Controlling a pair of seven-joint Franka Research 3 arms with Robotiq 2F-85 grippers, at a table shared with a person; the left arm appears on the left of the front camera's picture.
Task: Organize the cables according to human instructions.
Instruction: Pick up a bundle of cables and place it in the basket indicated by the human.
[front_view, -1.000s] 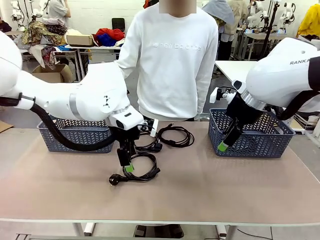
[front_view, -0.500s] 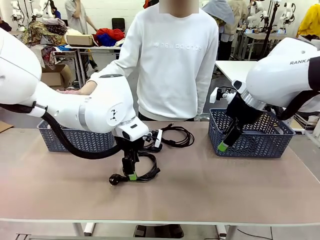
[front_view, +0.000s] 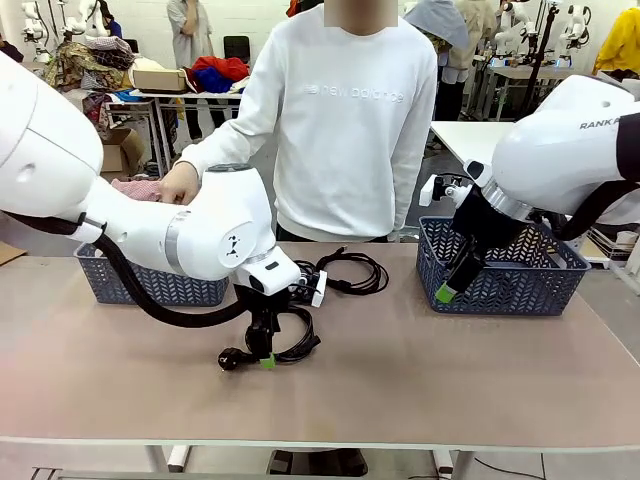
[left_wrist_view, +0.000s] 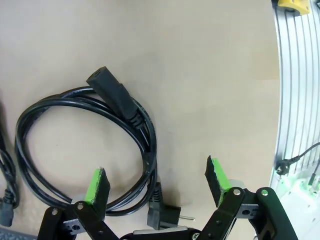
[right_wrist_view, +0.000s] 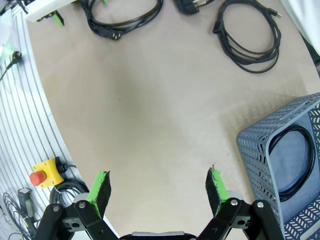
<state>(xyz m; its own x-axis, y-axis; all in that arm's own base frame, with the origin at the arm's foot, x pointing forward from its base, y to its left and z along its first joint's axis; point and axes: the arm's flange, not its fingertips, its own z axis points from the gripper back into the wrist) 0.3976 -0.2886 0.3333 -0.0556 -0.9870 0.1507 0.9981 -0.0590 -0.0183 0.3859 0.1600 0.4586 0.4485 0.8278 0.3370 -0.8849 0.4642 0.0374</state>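
- The left claw (front_view: 265, 357) (left_wrist_view: 157, 186) hangs low over the table (front_view: 420, 380) with its fingers spread wide, gripping nothing.
- One coiled cable (front_view: 297, 345) (left_wrist_view: 145, 145) lies flat under it. The near rim of the coil and its plug (left_wrist_view: 161, 216) sit between the fingers.
- A second coil (front_view: 352, 272) (right_wrist_view: 250, 37) lies beyond that claw, toward the person.
- The right claw (front_view: 447, 291) (right_wrist_view: 157, 191) hovers just in front of the right basket (front_view: 500, 285) (right_wrist_view: 255, 160), fingers apart and empty.
- Beside that claw, a black coil (right_wrist_view: 272, 167) rests inside the basket.
- The person's hand (front_view: 180, 185) is above the left basket (front_view: 160, 282).
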